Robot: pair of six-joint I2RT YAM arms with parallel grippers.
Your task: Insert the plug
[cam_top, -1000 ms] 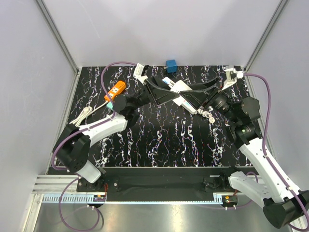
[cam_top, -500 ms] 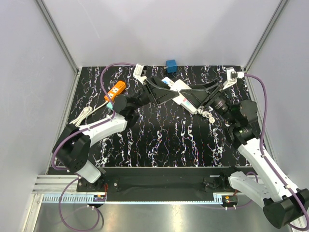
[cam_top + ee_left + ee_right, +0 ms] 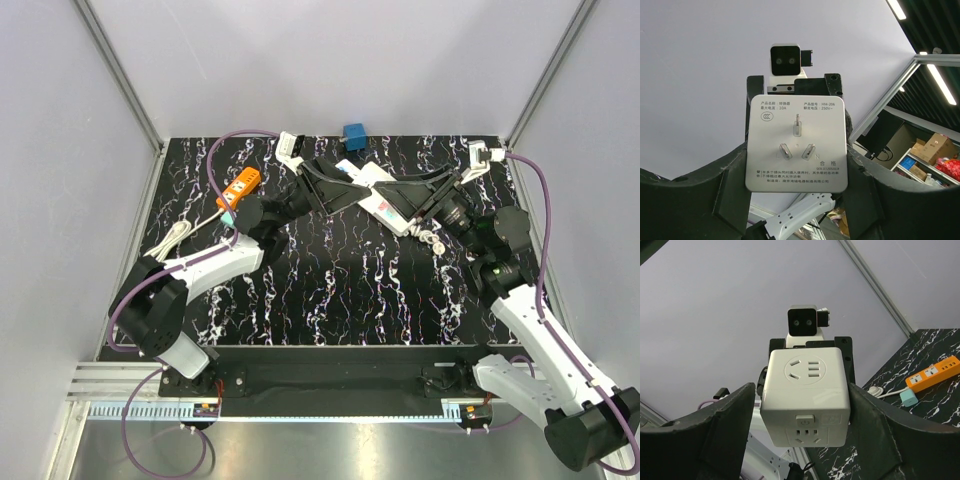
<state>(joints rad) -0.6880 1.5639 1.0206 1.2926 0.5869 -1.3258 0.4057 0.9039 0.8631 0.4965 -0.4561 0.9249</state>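
1. Item: white cube-shaped plastic adaptor (image 3: 380,196) with 3 flat metal prongs on 1 face and sockets on other faces. It is raised off the table, well to the right of the orange oblong plastic power strip (image 3: 241,187) in the top view, at about the same depth.
2. Left gripper (image 3: 796,160): clenched on the adaptor. Its black fingers (image 3: 732,185) bear on 2 opposite side walls, and the prong face is turned straight at the left wrist camera.
3. Right gripper (image 3: 804,395): reaches in from the side away from the strip. Its fingers flank the adaptor's walls, with a socket face toward its own camera. It is not clamping, only lying alongside.
4. Axis: the prong axis runs along the line joining the 2 wrists. The prongs point toward the strip's side, into the left gripper's palm. The strip's sockets face up.
5. Governing relation (judgement): with the prongs turned into its own palm, the left arm cannot present them. A hold from the right would leave them free and leading toward the strip.
6. Proximity: the left arm is nearer the strip. The right arm would have to carry the adaptor well across.
7. Position relative to the pincers: the adaptor sits between the 2 opposed sets of fingertips, inside both spans.
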